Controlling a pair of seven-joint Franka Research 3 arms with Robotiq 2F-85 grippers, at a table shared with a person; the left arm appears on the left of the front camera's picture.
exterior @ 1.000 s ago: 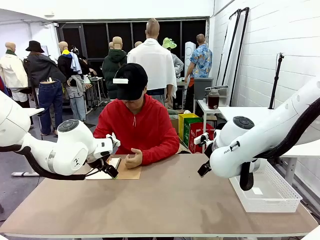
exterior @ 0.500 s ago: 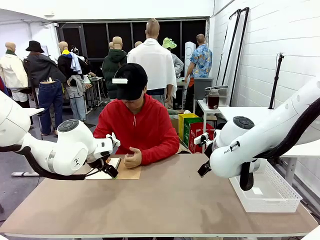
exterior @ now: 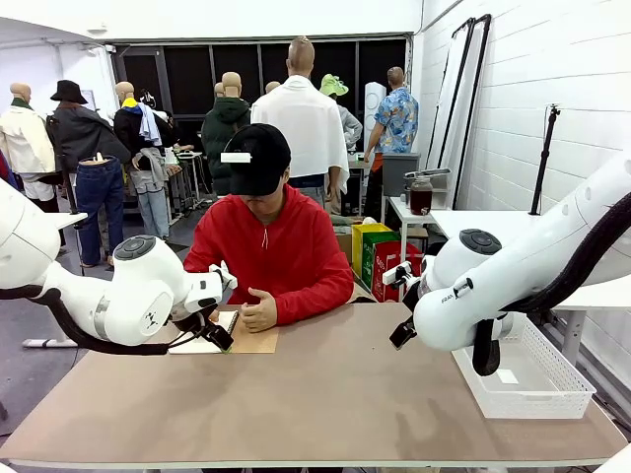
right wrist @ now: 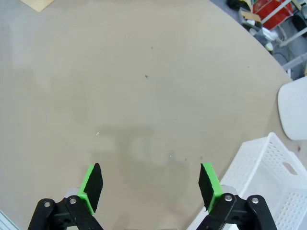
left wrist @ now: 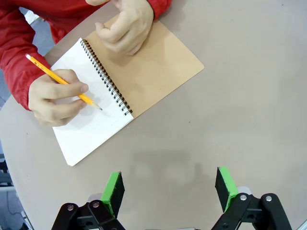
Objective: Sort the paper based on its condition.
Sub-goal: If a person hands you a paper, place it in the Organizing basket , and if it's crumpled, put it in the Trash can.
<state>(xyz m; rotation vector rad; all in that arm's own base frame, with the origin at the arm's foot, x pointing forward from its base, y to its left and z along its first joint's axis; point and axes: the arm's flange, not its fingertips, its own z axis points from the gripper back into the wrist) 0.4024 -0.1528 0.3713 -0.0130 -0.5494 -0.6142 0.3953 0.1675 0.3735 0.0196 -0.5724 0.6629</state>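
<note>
The paper is in view. A spiral notebook (left wrist: 91,127) lies open at the table's far left edge, its brown cover (left wrist: 153,72) folded out flat. The person's hand (left wrist: 55,98) holds a yellow pencil (left wrist: 62,84) with its tip on the white bound page, and the other hand (left wrist: 127,26) rests as a fist on the cover. My left gripper (left wrist: 169,179) hangs open above bare table just short of the notebook, also seen in the front view as the left gripper (exterior: 219,335). My right gripper (right wrist: 151,175) is open over bare table, nothing between its green pads.
A white perforated basket (right wrist: 249,167) stands on the table right beside my right gripper, at the table's right end (exterior: 552,394). The person in a red hoodie (exterior: 276,256) sits at the far side. The brown tabletop (exterior: 325,394) stretches wide between the arms.
</note>
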